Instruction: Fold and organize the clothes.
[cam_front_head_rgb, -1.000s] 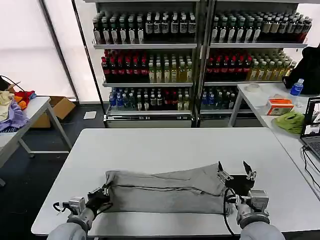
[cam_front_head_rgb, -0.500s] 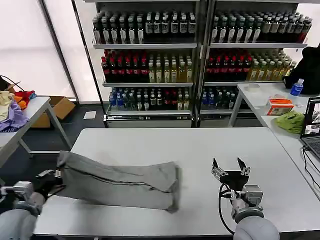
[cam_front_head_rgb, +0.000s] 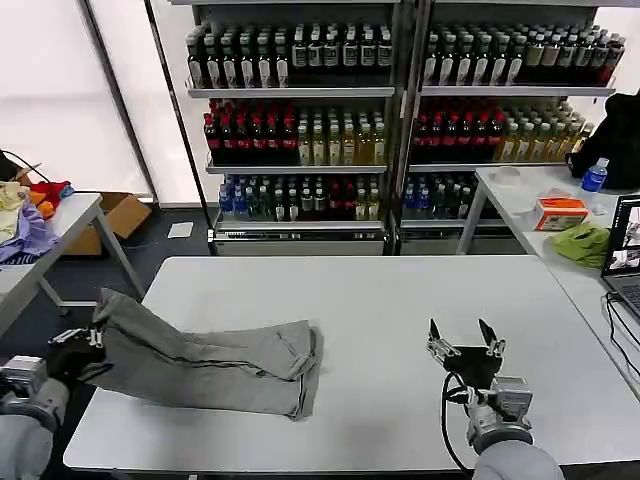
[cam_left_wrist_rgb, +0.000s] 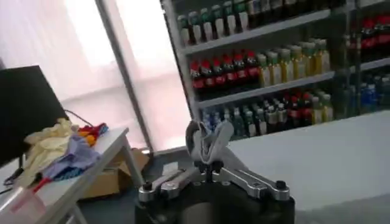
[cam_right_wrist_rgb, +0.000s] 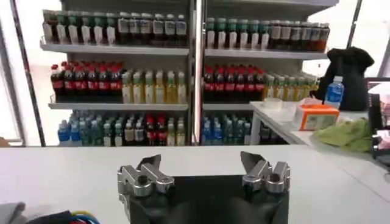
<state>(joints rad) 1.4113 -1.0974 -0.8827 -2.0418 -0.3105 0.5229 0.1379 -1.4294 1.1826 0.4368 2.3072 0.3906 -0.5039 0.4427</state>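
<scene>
Left gripper (cam_front_head_rgb: 82, 345) pinched grey shirt (cam_front_head_rgb: 215, 360) at lower left; right gripper (cam_front_head_rgb: 465, 345) gaped empty. Best: pull steadily, keep fold flat.

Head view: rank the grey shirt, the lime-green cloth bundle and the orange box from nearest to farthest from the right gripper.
From the right gripper, open over the near right part of the table:
1. Grey shirt, across the table toward the robot's left, its far end pinched in the left gripper.
2. Lime-green cloth bundle, on the side table to the right.
3. Orange box, just beyond the bundle on that side table.
</scene>
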